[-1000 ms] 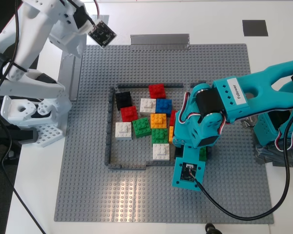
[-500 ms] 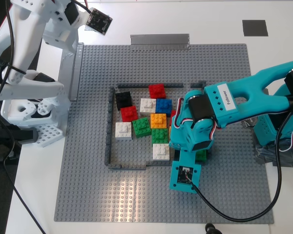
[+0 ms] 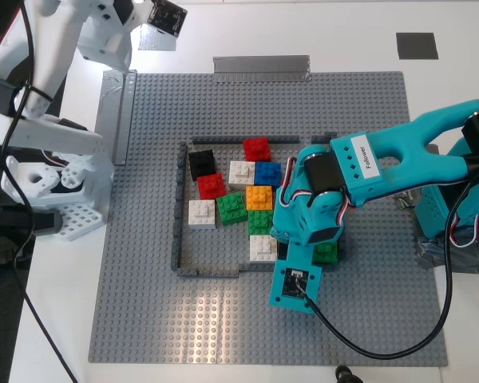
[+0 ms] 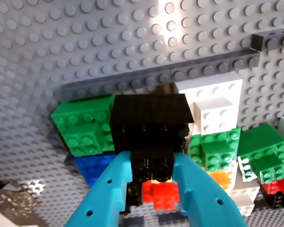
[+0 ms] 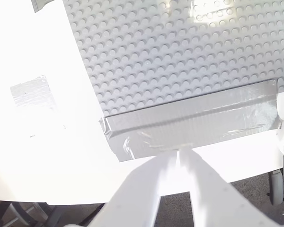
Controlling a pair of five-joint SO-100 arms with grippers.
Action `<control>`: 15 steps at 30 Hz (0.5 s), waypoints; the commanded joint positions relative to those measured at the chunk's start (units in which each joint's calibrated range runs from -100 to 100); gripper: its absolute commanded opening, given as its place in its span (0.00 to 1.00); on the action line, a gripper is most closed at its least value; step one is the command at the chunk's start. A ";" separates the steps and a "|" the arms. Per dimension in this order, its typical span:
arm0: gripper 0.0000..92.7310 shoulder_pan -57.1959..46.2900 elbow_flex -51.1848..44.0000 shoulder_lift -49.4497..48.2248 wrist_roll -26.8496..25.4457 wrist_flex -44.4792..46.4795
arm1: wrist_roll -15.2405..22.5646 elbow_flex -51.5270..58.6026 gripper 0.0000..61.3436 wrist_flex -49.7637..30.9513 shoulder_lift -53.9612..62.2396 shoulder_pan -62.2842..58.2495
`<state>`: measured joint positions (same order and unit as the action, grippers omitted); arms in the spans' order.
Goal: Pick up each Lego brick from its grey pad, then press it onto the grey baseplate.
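The exterior view looks straight down on the whole grey baseplate (image 3: 223,319) from well above. My first wrist view sits close over its dark-grey frame (image 4: 199,68); my second wrist view looks down at its taped edge (image 5: 194,120), sharing the studs.

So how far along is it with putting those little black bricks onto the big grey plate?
Two small black square bricks already sit inside the dark-grey frame on the large grey studded baseplate, among coloured bricks. My first gripper, the teal one, holds another black brick low over the pile, not visibly pressed down yet. My second gripper, the white one, holds nothing.
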<state>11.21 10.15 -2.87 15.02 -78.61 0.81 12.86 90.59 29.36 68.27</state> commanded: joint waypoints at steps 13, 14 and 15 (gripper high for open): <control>0.00 -0.65 -1.70 0.73 -0.25 0.66 | 0.39 -8.66 0.00 1.03 -2.15 -0.19; 0.00 -0.73 -1.88 1.33 -0.25 0.66 | 0.73 -8.66 0.00 0.79 -2.15 -0.34; 0.00 -1.02 -2.07 2.10 -0.25 0.58 | 1.03 -8.66 0.00 0.63 -2.24 -0.55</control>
<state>11.21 10.15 -2.03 15.02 -78.26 0.86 7.93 91.79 26.94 68.27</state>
